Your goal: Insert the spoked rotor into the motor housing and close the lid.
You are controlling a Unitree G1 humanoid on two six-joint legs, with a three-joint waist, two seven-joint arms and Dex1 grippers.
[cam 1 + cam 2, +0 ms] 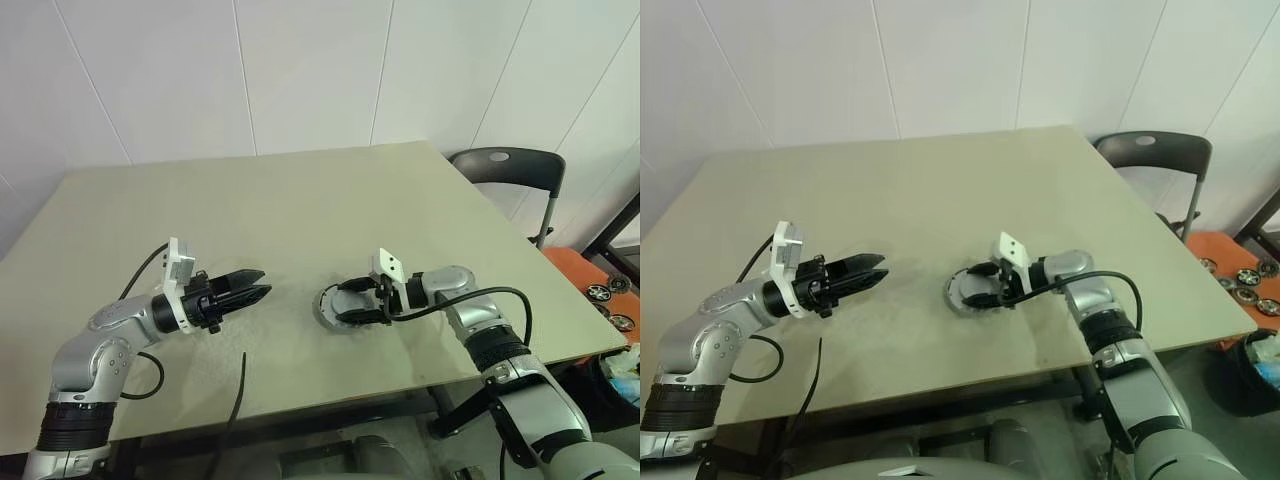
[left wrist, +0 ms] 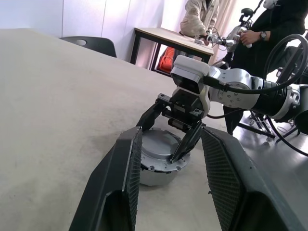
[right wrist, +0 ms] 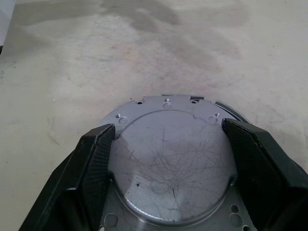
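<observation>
A round silver assembly sits on the table in front of me. Its top is the lid (image 3: 173, 163), lying scratched bare-metal face up on the motor housing (image 2: 156, 177). My right gripper (image 1: 345, 305) reaches in from the right, pointing left and slightly down. Its two fingers (image 3: 96, 159) straddle the raised round part of the lid and lie against its two sides. My left gripper (image 1: 262, 283) hovers level a short way to the left of the assembly, pointing at it, open with nothing between its fingers. The spoked rotor is hidden.
The beige table (image 1: 250, 210) has wide bare room behind and to the left. A black cable (image 1: 240, 385) hangs over the near edge. A dark chair (image 1: 505, 165) stands past the right corner, with an orange surface bearing round parts (image 1: 605, 295) beyond. People stand at another table (image 2: 168, 36).
</observation>
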